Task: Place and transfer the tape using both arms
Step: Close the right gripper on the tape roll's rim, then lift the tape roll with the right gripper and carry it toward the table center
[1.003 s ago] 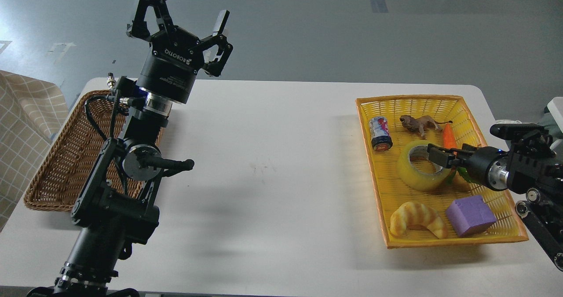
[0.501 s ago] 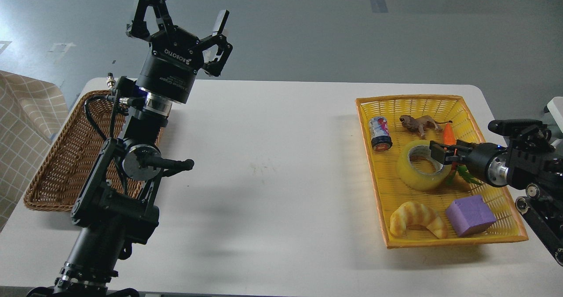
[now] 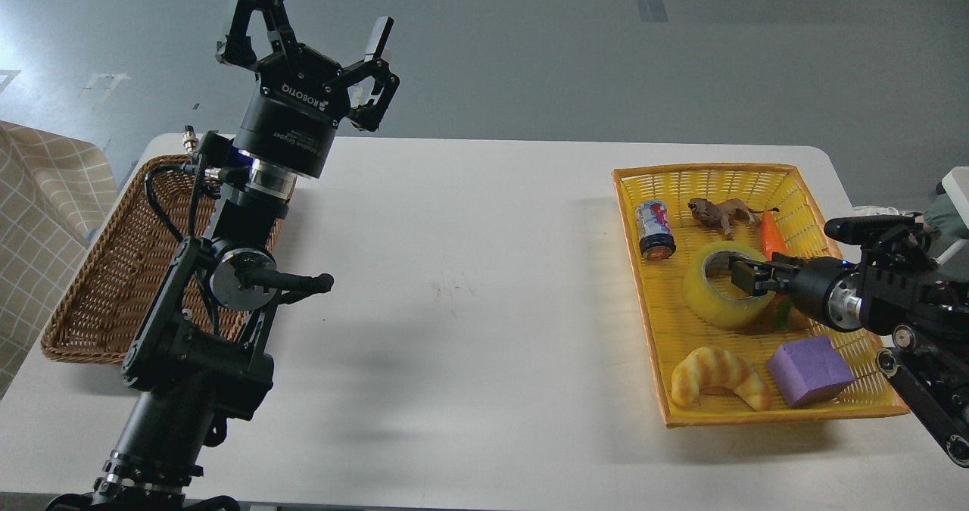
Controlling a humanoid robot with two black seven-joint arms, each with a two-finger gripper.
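The tape [image 3: 708, 303], a translucent yellow roll with a pale core, lies flat in the yellow basket [image 3: 704, 169] at the right of the white table. My right gripper [image 3: 746, 278] comes in from the right and sits low at the roll's right rim, with its fingertips over the core hole. It is small and dark, so I cannot tell its fingers apart. My left gripper [image 3: 329, 7] is raised high above the table's far left, fingers spread wide and empty, far from the tape.
The yellow basket also holds a drink can [image 3: 655, 229], a toy lion [image 3: 723, 212], a carrot [image 3: 772, 235], a croissant [image 3: 719, 377] and a purple block [image 3: 810, 371]. A brown wicker basket [image 3: 98, 284] lies at the table's left, behind my left arm.
My right gripper has moved a little left and lower, further over the tape's right rim and hole. The tape and my left arm have not moved.
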